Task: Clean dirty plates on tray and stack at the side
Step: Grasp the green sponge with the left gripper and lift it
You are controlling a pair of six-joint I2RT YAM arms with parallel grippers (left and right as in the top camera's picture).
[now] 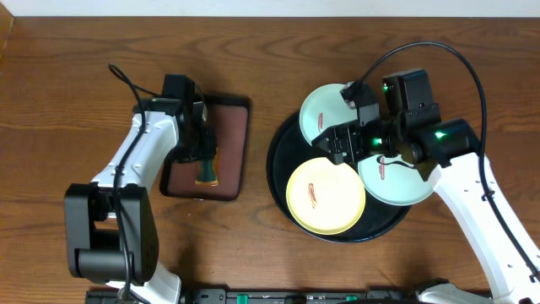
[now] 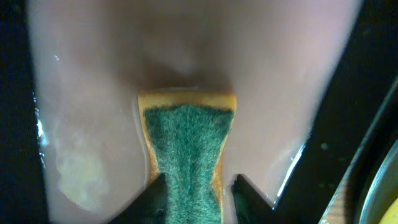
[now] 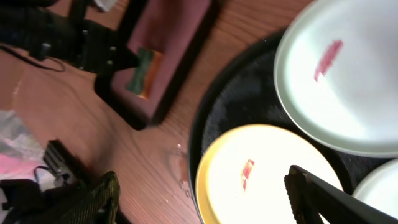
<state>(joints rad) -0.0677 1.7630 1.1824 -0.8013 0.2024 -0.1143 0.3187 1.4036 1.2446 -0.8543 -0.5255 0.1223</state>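
The black tray point(image 1: 278, 177) holds three plates, each with a reddish smear: a mint-green plate point(image 1: 323, 110) at the back left, a yellow plate point(image 1: 325, 196) in front and a second mint-green plate point(image 1: 403, 184) at the right. My right gripper point(image 1: 333, 150) hovers over the tray between them, open wide and empty. In the right wrist view it point(image 3: 205, 199) spans the left rim of the yellow plate point(image 3: 267, 180), with the mint plate point(image 3: 348, 81) beyond. My left gripper point(image 2: 199, 199) is closing on a green-and-yellow sponge point(image 2: 186, 149) and sits left of the tray point(image 1: 205, 160).
The sponge point(image 1: 206, 173) lies on a rectangular reddish-brown tray point(image 1: 232, 143) with a black rim, left of the black tray. Its surface looks wet in the left wrist view point(image 2: 93, 93). A strip of bare wooden table point(image 1: 257, 219) separates the two trays.
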